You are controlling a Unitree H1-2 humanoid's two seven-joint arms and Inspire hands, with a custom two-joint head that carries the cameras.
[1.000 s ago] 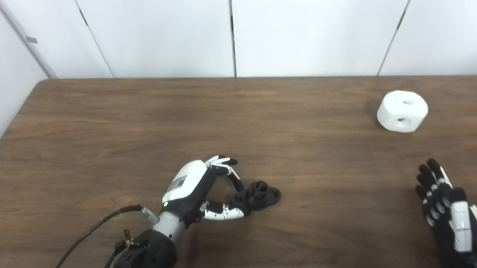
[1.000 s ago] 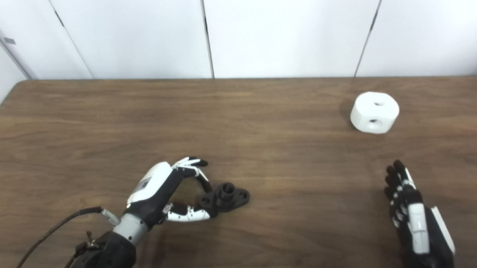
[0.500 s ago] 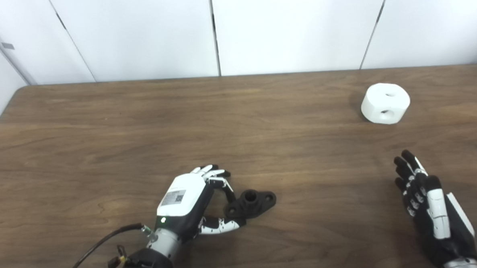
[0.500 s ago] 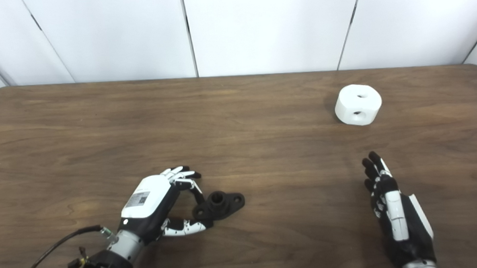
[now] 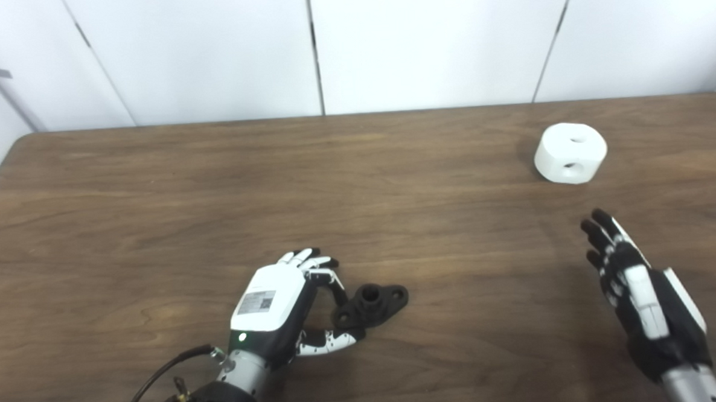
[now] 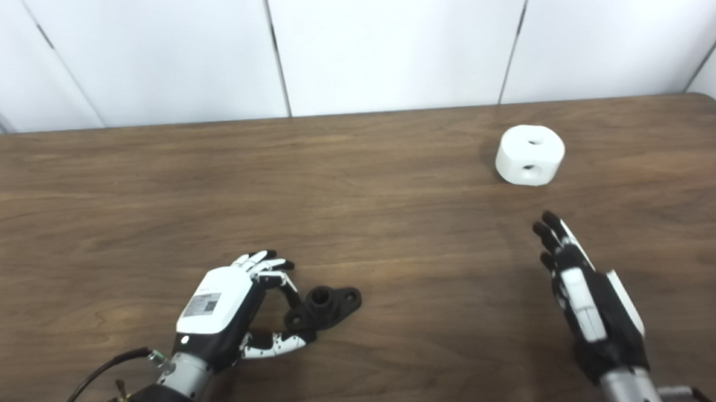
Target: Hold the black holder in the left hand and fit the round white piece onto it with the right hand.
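The left hand [image 5: 275, 307] sits low at the near edge of the surface [image 5: 152, 192], its fingers [image 5: 336, 286] and thumb curled around the near lobe of the holder [image 5: 371, 303]. They touch it from both sides, which looks like a pinch already made, though the holder lies flat on the surface and I cannot tell whether the grip is firm. Taking it by the end leaves the raised collar in the middle free, probably so the other part can go on there. The holder is small, matte black, a flat flange with a short hollow boss at its centre and a hole in each lobe.

Far to the right, towards the back, the white piece [image 5: 570, 152] rests alone: a squat rounded puck with one hole on top and one in its side. The right hand [image 5: 640, 291] hovers nearer, well apart from it, fingers straight and slightly spread, holding nothing, aimed towards the piece.
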